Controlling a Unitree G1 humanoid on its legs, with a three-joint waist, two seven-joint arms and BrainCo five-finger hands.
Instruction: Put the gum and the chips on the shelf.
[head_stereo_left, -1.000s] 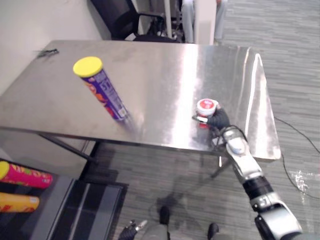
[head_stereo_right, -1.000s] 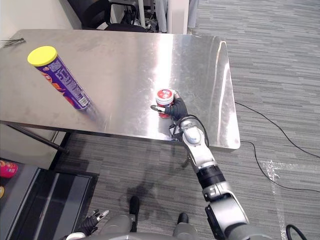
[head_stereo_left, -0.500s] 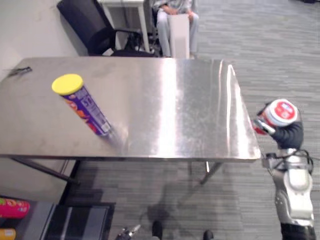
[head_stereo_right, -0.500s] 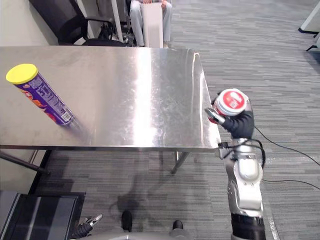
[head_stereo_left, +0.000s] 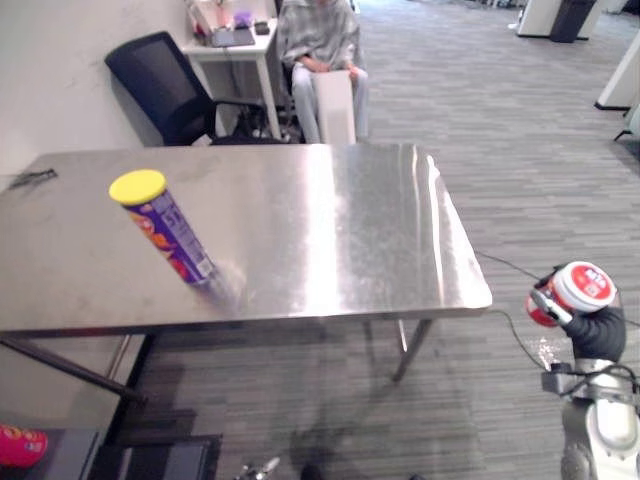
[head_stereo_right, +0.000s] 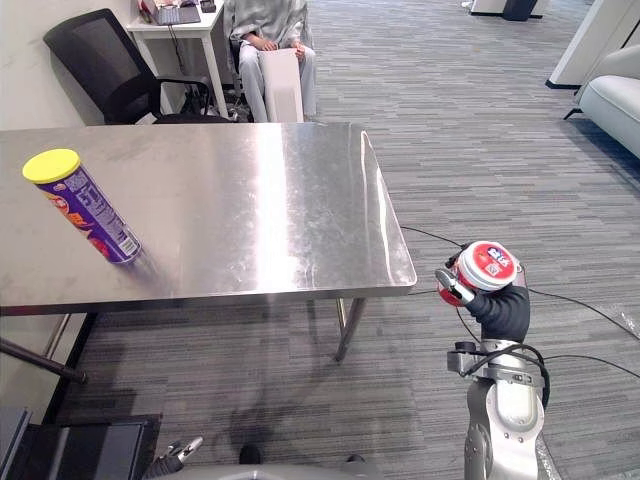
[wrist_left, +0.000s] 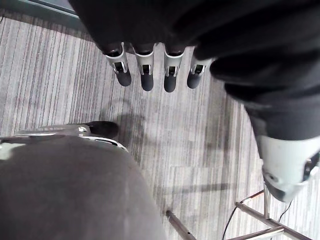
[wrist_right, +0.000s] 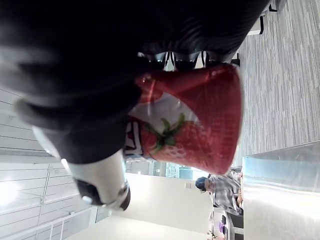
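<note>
A red and white gum tub (head_stereo_right: 488, 268) with a strawberry on its side (wrist_right: 195, 125) is in my right hand (head_stereo_right: 503, 310), whose fingers and thumb curl round it. Hand and tub hang over the carpet, off the table's front right corner. The chips can (head_stereo_left: 165, 225), purple with a yellow lid, stands upright on the steel table (head_stereo_left: 340, 230) near its left front. My left hand (wrist_left: 146, 75) hangs low over the carpet with straight fingers and holds nothing.
A black office chair (head_stereo_left: 165, 85) and a seated person (head_stereo_left: 315, 45) at a small white desk are behind the table. A red can (head_stereo_left: 15, 445) stands on a low shelf at the lower left. Grey carpet surrounds the table; a pale sofa (head_stereo_right: 612, 100) is far right.
My right hand lifted the gum tub from the table's front edge and carried it out past the right front corner. The camera has also shifted. The chips can stayed put.
</note>
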